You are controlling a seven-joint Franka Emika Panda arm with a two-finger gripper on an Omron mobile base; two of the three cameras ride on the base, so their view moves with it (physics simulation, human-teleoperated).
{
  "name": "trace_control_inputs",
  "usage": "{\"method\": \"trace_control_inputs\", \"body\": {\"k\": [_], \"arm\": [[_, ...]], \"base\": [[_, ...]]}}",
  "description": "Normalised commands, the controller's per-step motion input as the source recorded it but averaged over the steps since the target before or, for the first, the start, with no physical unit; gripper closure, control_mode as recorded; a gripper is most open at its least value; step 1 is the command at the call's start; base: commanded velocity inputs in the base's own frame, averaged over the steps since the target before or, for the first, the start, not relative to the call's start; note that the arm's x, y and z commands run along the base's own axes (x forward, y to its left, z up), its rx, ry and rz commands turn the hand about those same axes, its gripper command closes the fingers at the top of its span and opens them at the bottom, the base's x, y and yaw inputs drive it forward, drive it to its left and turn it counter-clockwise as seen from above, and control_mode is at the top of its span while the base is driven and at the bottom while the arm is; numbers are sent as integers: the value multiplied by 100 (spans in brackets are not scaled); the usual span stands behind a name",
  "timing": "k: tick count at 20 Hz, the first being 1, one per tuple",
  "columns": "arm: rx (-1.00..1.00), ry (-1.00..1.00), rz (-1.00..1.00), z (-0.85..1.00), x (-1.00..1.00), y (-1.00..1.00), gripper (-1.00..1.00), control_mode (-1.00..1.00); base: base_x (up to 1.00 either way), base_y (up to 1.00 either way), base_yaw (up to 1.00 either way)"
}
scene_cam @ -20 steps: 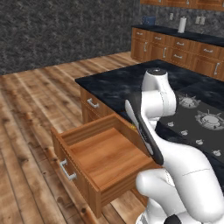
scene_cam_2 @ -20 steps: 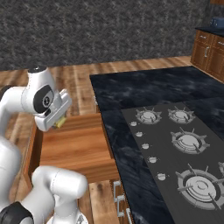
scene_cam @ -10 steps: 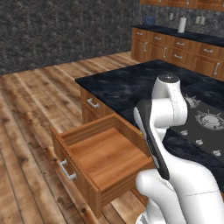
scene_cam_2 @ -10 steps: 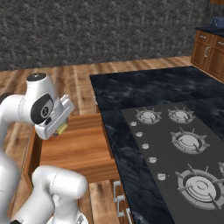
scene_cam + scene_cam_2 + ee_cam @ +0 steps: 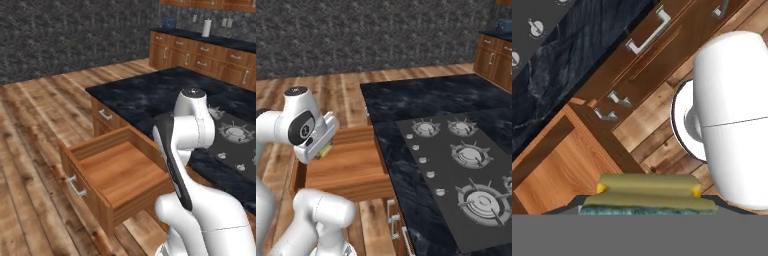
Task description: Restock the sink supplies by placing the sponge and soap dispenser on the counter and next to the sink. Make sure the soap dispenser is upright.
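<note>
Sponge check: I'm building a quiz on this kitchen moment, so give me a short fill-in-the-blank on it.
1. The gripper is closed on the ____.
2. The wooden drawer under the island stands ____.
3. The sponge has a ____ body over a green scrubbing face.
4. The gas stove sits in the ____ island top.

Missing words: sponge; open; yellow; black

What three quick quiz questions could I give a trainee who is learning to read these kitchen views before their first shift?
1. True or false: the drawer in the island stands pulled open.
2. What does the gripper hold? A) sponge B) soap dispenser C) nothing
3. Fill in: the gas stove is set into the ____ top of the island.

Key:
1. True; its wooden floor shows bare in the left base view.
2. A; the sponge, yellow with a green side, sits between the fingers in the hand view.
3. Black.
</note>
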Motion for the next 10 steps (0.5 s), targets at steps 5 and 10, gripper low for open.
{"method": "trace_control_inputs", "body": {"k": [5,10], "arm": [[0,0,0,0,0,0,100,100],[0,0,0,0,0,0,100,100]], "base": [[-100,0,0],[-100,0,-16]]}}
